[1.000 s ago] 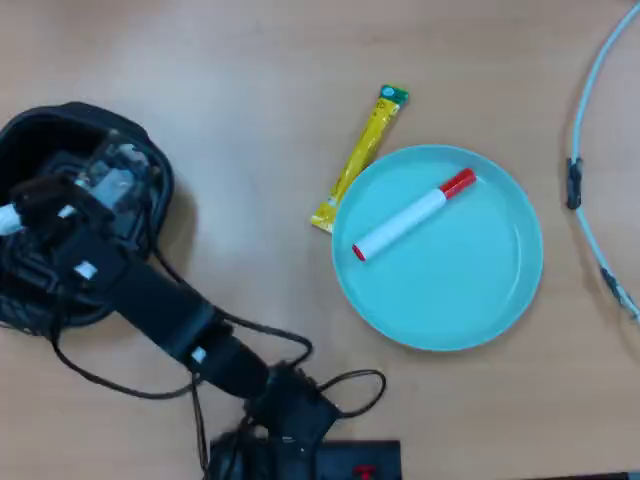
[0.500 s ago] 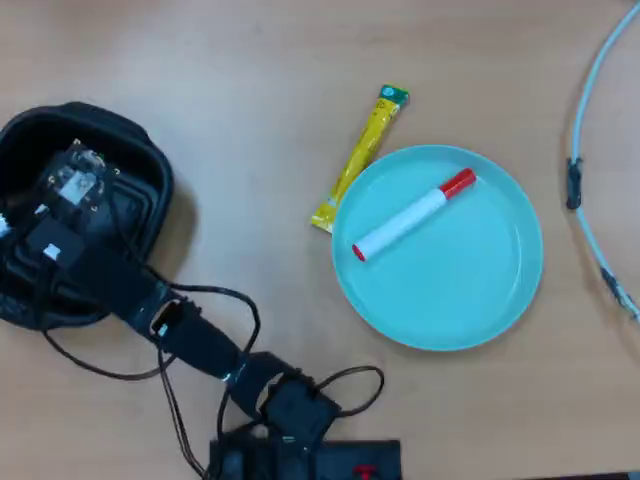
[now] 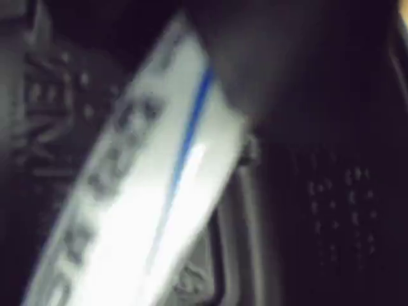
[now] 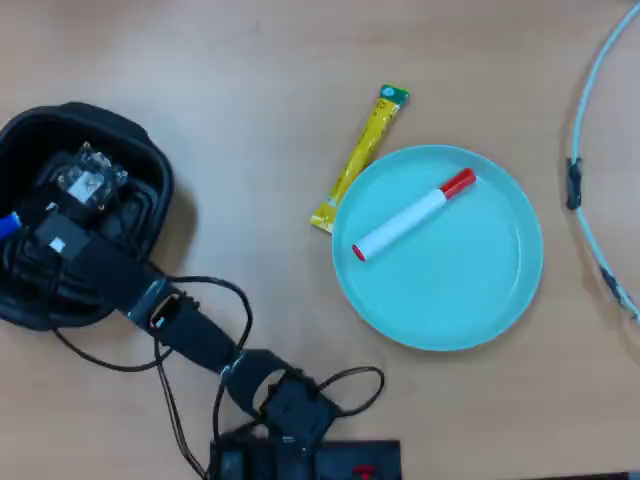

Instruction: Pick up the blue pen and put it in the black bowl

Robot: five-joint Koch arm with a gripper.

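Claw (image 4: 40,215), seen from overhead, reaches down inside the one black bowl (image 4: 140,145); its jaws are hidden under the arm (image 4: 190,335), so their spread cannot be told. One blue pen (image 3: 137,191) fills the blurred wrist view, its blue end (image 4: 8,225) showing just left of the claw within the bowl. Well to the claw's right: one yellow sachet (image 4: 362,155), one teal plate (image 4: 470,290), one red-capped marker (image 4: 412,215) lying on that plate.
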